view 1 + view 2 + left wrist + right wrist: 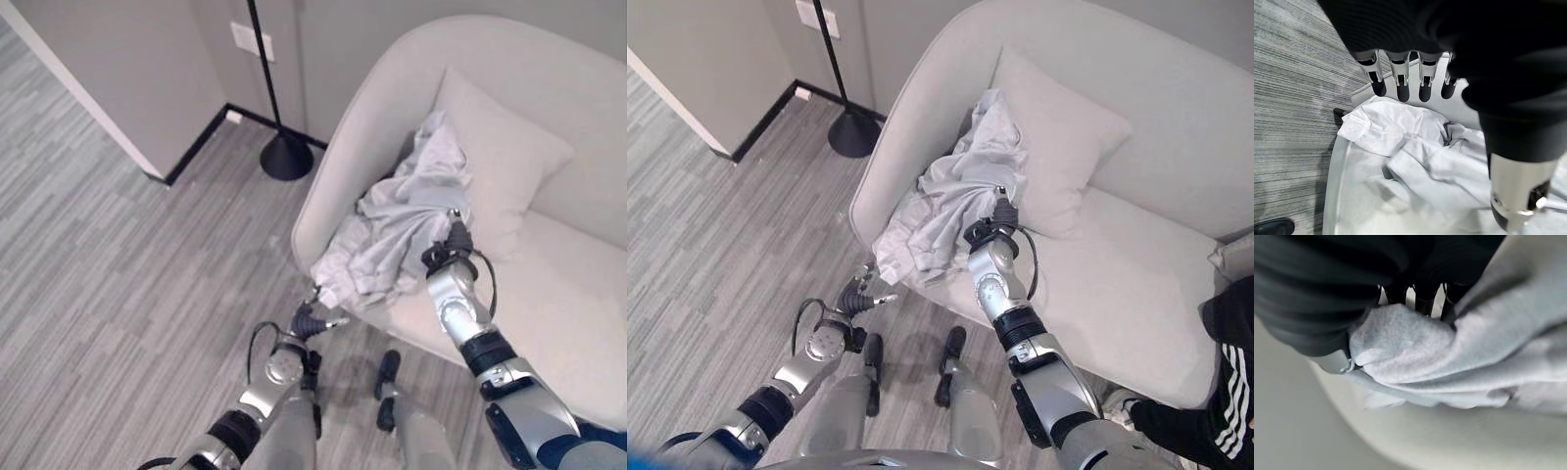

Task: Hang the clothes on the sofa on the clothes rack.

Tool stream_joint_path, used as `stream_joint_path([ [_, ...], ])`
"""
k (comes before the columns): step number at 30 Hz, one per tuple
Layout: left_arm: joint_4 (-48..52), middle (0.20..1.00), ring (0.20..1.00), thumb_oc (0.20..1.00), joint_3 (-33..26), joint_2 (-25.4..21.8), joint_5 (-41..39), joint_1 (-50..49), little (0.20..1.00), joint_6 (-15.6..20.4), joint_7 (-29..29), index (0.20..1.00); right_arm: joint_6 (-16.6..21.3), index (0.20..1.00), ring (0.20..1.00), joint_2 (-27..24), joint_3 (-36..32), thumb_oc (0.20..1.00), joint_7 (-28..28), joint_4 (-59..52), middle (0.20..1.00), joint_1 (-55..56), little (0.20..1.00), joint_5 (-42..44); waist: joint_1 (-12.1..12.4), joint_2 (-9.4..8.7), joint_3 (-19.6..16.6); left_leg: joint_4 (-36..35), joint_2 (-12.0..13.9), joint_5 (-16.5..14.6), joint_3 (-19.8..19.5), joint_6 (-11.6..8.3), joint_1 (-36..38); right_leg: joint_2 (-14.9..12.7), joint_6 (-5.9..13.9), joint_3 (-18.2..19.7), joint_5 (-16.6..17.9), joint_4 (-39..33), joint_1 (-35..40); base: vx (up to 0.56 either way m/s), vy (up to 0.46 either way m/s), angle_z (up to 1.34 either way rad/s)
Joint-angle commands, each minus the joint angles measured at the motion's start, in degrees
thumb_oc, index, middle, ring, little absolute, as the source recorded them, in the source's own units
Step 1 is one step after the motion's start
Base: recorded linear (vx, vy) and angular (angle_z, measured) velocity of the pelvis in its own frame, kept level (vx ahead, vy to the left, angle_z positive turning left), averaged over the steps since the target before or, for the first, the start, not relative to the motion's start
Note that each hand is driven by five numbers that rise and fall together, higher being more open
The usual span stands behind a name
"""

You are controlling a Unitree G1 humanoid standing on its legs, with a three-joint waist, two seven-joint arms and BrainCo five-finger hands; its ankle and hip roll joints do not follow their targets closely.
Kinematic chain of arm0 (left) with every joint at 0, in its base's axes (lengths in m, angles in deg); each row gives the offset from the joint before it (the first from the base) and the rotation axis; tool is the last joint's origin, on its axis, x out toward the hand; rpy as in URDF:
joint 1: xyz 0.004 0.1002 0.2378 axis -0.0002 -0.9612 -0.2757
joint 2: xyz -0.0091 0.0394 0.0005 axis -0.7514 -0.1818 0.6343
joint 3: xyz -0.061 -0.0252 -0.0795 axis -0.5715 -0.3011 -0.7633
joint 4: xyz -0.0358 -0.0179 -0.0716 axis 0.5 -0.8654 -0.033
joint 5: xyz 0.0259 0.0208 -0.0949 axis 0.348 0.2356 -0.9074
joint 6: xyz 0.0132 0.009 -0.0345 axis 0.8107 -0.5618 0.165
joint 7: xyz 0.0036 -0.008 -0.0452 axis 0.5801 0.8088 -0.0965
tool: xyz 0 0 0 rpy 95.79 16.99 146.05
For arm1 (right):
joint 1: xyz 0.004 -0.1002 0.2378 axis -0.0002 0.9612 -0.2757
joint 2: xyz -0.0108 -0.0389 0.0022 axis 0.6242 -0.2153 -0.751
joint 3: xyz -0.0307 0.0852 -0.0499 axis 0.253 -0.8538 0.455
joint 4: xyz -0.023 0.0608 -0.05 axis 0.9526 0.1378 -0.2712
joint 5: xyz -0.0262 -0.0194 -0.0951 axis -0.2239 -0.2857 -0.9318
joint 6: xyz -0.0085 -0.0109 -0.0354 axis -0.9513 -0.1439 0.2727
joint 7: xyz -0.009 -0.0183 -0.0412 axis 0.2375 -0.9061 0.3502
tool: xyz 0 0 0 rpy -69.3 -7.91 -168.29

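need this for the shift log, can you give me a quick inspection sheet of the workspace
surface: light grey sofa, seat mostly bare
job's things: pale grey garment crumpled on the sofa's arm and seat; the black floor stand may be the clothes rack
clutter: pale cushion against the backrest
hands: right hand gripping the garment; left hand open, short of the sofa edge
cables: nothing seen apart from the robot's own
surroundings: grey striped floor, wall socket, a person's dark trouser leg and shoe
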Motion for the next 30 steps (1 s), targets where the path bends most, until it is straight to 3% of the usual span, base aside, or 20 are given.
stream_joint_path([
  [1, 2.62, 1.0, 1.0, 1.0, -0.14, -0.61, -1.4, 0.44, 1.0, 0.8, -2.13, 1.0, 4.85, 0.2, 0.2, -2.71, -3.55, 0.2, 2.96, -4.07, 0.2, -4.29, 0.2, 2.84, 0.34, 1.03, -0.12, -4.85, -0.22, -2.71, -0.84, -1.01, 2.65, -4.82, 4.42, 1.41, -4.59, 5.05, 3.46, 0.06, 0.016, 0.01],
  [8, 2.3, 1.0, 1.0, 1.0, -0.87, -0.88, 0.34, -2.94, 1.0, 0.43, -5.03, 1.0, 5.25, 0.2, 0.2, -6.02, -4.43, 0.2, 5.16, -7.14, 0.2, -7.67, 0.2, 2.54, -0.11, 0.69, -5.58, -6.94, -0.2, -2.9, 0.55, -0.78, 7.48, -3.93, 4.85, 1.87, -4.41, 2.94, 7.57, 0.07, 0.025, -0.04],
  [14, 0.55, 1.0, 1.0, 1.0, -2.5, -0.35, 0.21, -5.18, 1.0, 0.26, -6.38, 1.0, 4.43, 0.2, 0.2, -14.12, -2.25, 0.2, 6.82, -15.36, 0.2, -12.22, 0.2, -1.26, -1.11, -0.01, -10.08, -7.88, 0.1, -3.62, 1.79, -0.81, 11.2, -3.51, 5.11, 2.68, -4.57, 2.02, 10.33, 0.06, 0.024, -0.15],
  [22, -0.1, 1.0, 1.0, 1.0, -5.66, -0.75, 0.34, -7.65, 1.0, 0.07, -7.43, 1.0, 2.42, 0.2, 0.2, -30.68, 1.61, 0.2, 8.67, -18.11, 0.2, -22.03, 0.2, -2.7, -2.92, -1.46, -14.99, -9.1, 0.79, -4.21, 3.65, -1.19, 15.41, -2.68, 5.22, 4.16, -5.11, 1.32, 13.25, 0.05, 0.021, -0.16],
  [30, -0.33, 1.0, 1.0, 1.0, -8.03, -1.27, 2.23, -5.51, 1.0, 0.02, -4.52, 1.0, 1.57, 0.2, 0.2, -35.69, 6.21, 0.2, 8.39, -14.16, 0.2, -30.53, 0.2, -1.04, -3.78, -1.97, -16.92, -9.35, 1.3, -4.67, 4.44, -1.5, 17.24, -2.07, 5.02, 4.99, -5.51, 1.14, 14.34, 0.02, -0.001, -0.09],
])
